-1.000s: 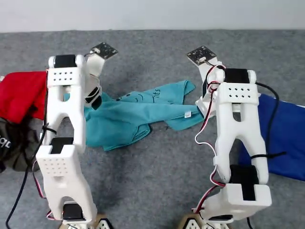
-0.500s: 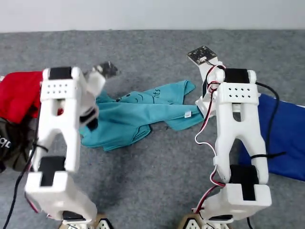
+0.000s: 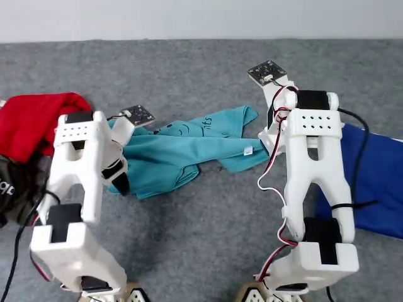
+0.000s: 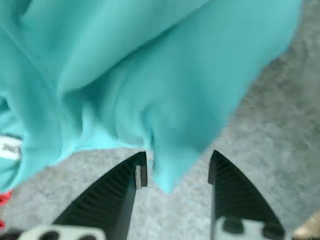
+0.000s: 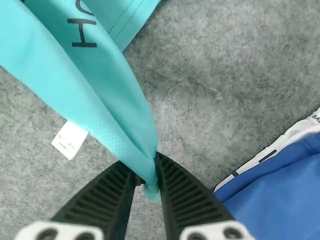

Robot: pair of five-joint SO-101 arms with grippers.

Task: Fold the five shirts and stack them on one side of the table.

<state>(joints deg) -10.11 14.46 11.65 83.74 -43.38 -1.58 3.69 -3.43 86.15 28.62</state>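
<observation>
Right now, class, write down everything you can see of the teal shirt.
The teal shirt lies crumpled on the grey table between the two arms. It looks like soft knit cloth, with dark print near its far edge and a small white label. The right gripper is shut on one edge; the left gripper is open, straddling a fold at the other end.

Desk (image 3: pixel 214 233): covered edge to edge in a grey, short-piled, flecked fabric like felt or carpet.
Far edge of desk: the grey cover ends in a straight line along a pale band.
Wall (image 3: pixel 201 19): plain, whitish and unmarked, behind the desk.
Tan pieces (image 3: pixel 135 294): two small corners at the desk's near edge, well apart.
</observation>
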